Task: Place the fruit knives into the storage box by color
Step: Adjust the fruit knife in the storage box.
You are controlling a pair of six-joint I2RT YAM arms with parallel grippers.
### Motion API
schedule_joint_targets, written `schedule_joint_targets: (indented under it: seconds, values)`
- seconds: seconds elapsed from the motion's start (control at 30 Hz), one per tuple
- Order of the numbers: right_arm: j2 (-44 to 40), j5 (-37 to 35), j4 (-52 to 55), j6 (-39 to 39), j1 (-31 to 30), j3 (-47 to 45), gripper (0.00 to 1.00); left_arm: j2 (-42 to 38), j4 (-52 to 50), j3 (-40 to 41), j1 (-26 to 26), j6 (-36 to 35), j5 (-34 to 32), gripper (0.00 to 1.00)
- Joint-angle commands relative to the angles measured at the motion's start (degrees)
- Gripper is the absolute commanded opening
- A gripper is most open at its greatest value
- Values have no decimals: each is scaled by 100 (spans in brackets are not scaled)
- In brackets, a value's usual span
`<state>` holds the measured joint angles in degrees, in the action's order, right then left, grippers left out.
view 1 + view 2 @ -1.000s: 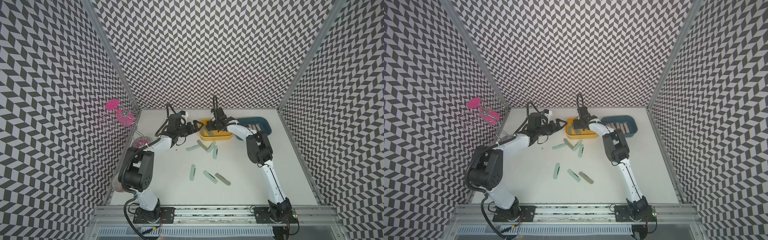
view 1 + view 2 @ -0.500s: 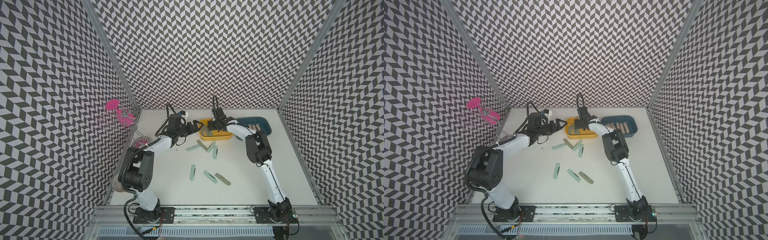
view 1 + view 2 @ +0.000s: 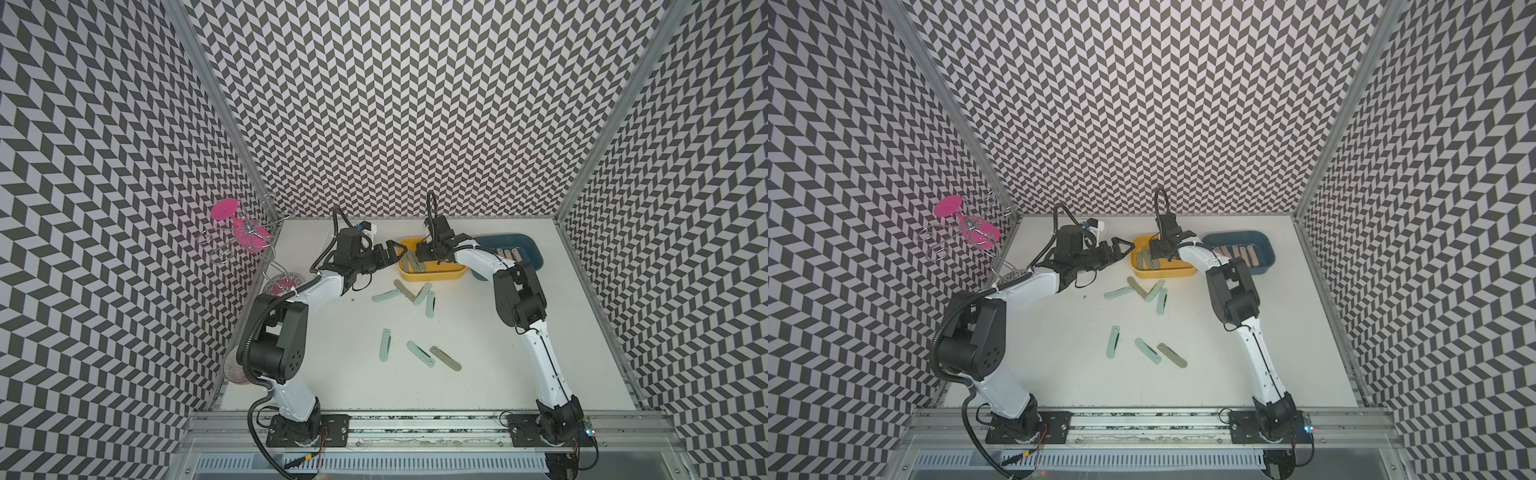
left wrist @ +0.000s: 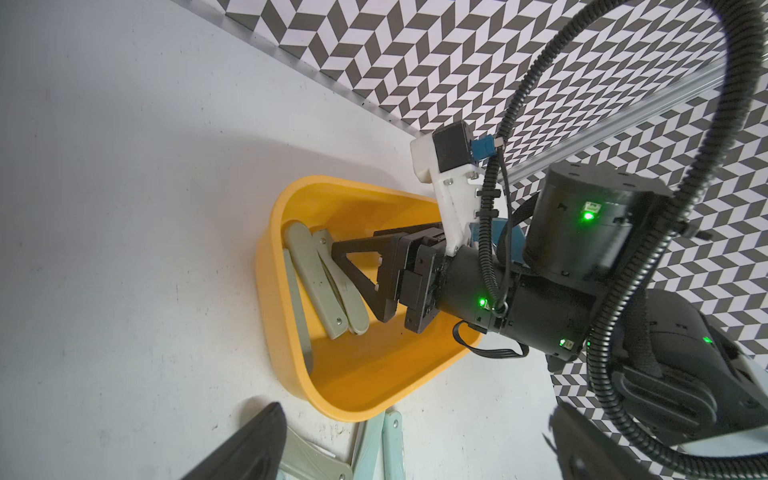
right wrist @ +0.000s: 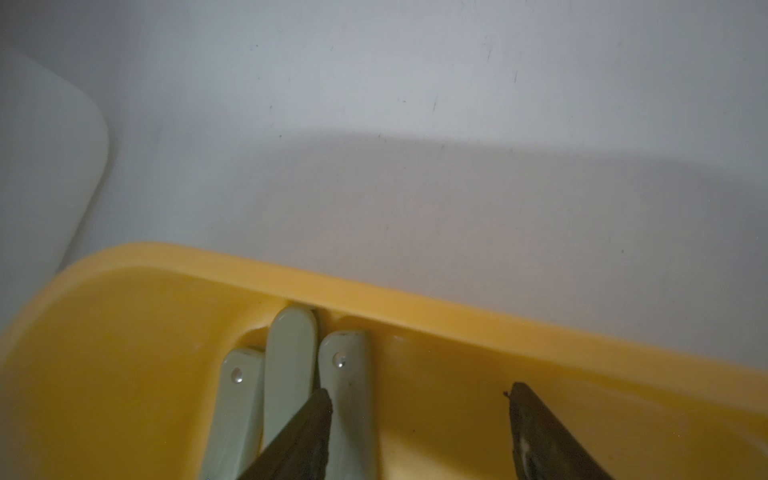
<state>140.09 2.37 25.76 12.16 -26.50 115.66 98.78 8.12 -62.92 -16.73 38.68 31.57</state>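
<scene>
The yellow storage box [image 3: 432,275] holds three grey-green fruit knives [image 5: 291,353] side by side against one wall. My right gripper [image 5: 419,401] reaches down into that box, open, with one fingertip lying over a knife and bare yellow floor between the fingers. My left gripper [image 3: 395,250] hovers open and empty just outside the box's left end. Peach-pink knives [image 3: 507,253] lie in the blue box [image 3: 534,253]. Several mint and grey-green knives [image 3: 420,293] lie loose on the table in front of the yellow box, and three more [image 3: 420,353] lie nearer the front.
A wire rack with pink glasses [image 3: 245,232] stands at the left edge of the table. A round disc [image 3: 235,368] rests behind the left arm's base. Patterned walls close in the white table [image 3: 498,374] on three sides.
</scene>
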Motion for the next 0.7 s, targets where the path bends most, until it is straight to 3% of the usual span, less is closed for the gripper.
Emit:
schedule_joint_targets:
  seconds: [0.0,0.23,0.67]
  values:
    - [-402,195,-168,-26,-21,-83,67,102,146,-207,-14,43,-20,100]
    - [-324,275,-424,-205,-167,-144,72,137,155,-213,-32,53,-20,100]
    - [169,226,-203,-241,-197,112,72,156,145,-228,-49,44,-37,100]
